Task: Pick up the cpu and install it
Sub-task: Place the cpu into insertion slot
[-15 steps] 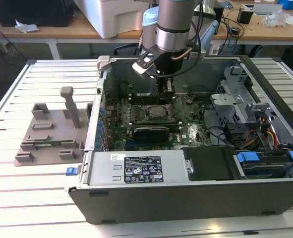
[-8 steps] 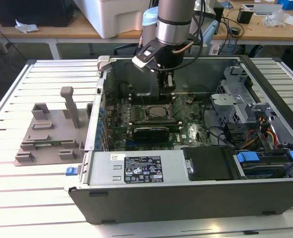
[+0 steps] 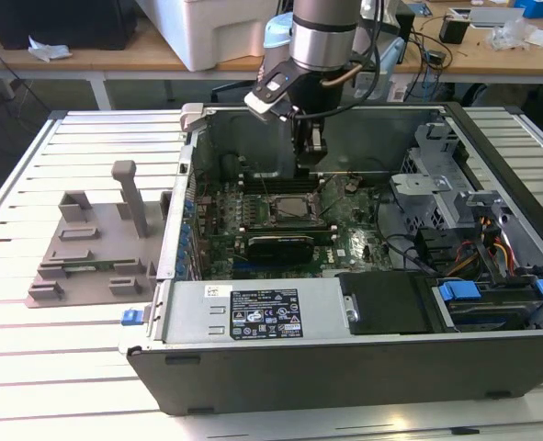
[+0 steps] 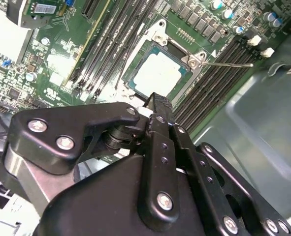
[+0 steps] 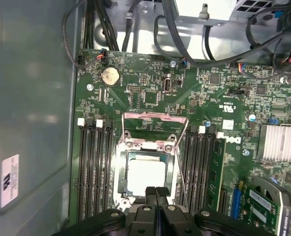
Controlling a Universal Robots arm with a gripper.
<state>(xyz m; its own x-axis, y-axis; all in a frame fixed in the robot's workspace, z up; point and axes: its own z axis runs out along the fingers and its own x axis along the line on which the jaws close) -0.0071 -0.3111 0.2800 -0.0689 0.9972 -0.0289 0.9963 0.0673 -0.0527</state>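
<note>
The cpu (image 5: 145, 173), a flat square chip with a pale metal top, lies in the motherboard socket (image 5: 119, 167), whose load plate (image 5: 155, 117) stands flipped open. In the second wrist view the cpu (image 4: 158, 76) sits just beyond my fingertips (image 4: 154, 101). My gripper (image 5: 155, 192) hovers above the chip's near edge, its two black fingers pressed together with nothing between them. In the exterior view the gripper (image 3: 310, 163) hangs inside the open computer case, just behind and above the cpu (image 3: 285, 206).
Memory slots (image 5: 93, 167) flank the socket on both sides, and a thin socket lever (image 5: 181, 169) runs along one side. The case walls (image 3: 345, 363), a drive cage (image 3: 436, 179) and cables (image 3: 492, 243) surround the board. A grey fixture (image 3: 92, 248) stands on the table at the exterior view's left.
</note>
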